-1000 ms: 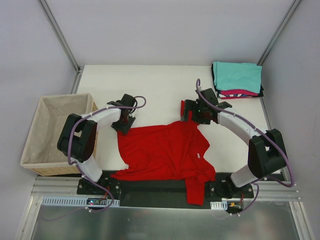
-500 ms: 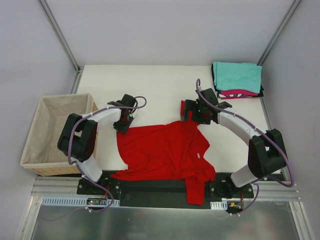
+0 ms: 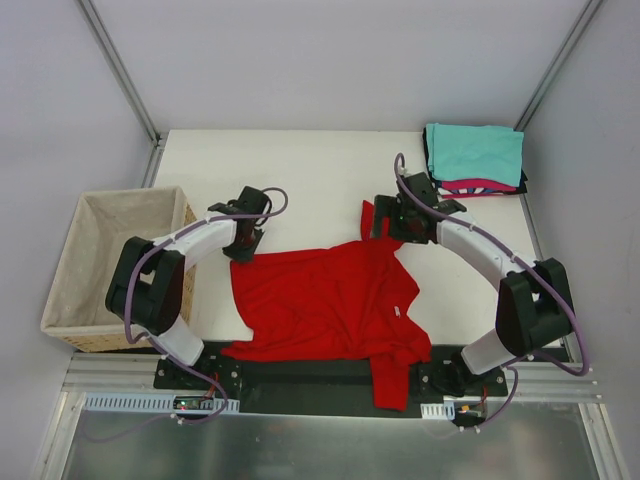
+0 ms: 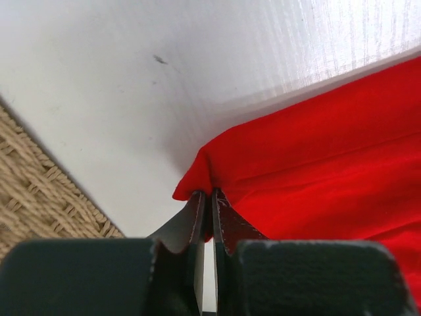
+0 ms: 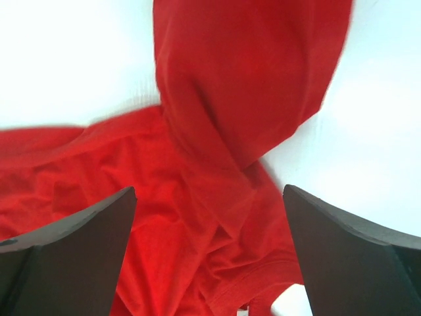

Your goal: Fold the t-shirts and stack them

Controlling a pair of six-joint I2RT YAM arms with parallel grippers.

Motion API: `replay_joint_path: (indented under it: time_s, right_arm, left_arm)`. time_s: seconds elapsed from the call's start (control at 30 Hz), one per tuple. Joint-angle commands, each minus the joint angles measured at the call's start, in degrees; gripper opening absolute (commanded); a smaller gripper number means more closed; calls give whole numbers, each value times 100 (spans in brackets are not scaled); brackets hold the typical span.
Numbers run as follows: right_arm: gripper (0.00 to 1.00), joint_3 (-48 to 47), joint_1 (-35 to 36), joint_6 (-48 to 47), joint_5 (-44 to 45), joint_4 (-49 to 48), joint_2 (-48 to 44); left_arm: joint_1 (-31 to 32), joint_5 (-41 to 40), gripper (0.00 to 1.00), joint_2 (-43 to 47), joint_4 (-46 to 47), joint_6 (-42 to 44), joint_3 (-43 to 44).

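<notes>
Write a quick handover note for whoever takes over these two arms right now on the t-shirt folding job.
Left gripper: jaws shut on the far-left corner of the red t-shirt.
Right gripper: jaws wide open over the shirt's far-right part, gripping nothing.
Red t-shirt: crumpled and unfolded at the near middle of the table, one part hanging over the near edge.
Done: folded stack at the far right corner, teal on top.
Left: probably grip with the right, spread and fold the red one, add it to the stack.

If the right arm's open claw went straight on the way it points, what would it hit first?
The right gripper would probably meet the red t-shirt, bunched straight ahead.
</notes>
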State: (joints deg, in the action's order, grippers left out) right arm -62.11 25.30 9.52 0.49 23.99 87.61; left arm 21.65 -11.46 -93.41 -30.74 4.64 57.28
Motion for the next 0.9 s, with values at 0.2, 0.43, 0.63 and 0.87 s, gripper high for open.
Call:
replay_joint_path:
  time_s: [0.2,0.43,0.63,0.87]
  right_arm:
    - [99,-863,-1026,-73,488,-87,597]
    - [99,-1303,-1484,85,-379,-562,1476]
    - [99,-1875,-1572,208,-910,-597,2128]
    - [95,-2235,-1651,366,-1095,-676,2523]
  left_arm:
    - [-38,-392,0,455,-424,-368,152]
    - [-47,-681,0,551,-415,-447,161]
    - [-55,-963,0,692,-415,-631,126]
    - [-82,-1051,0,850,-406,-710,82]
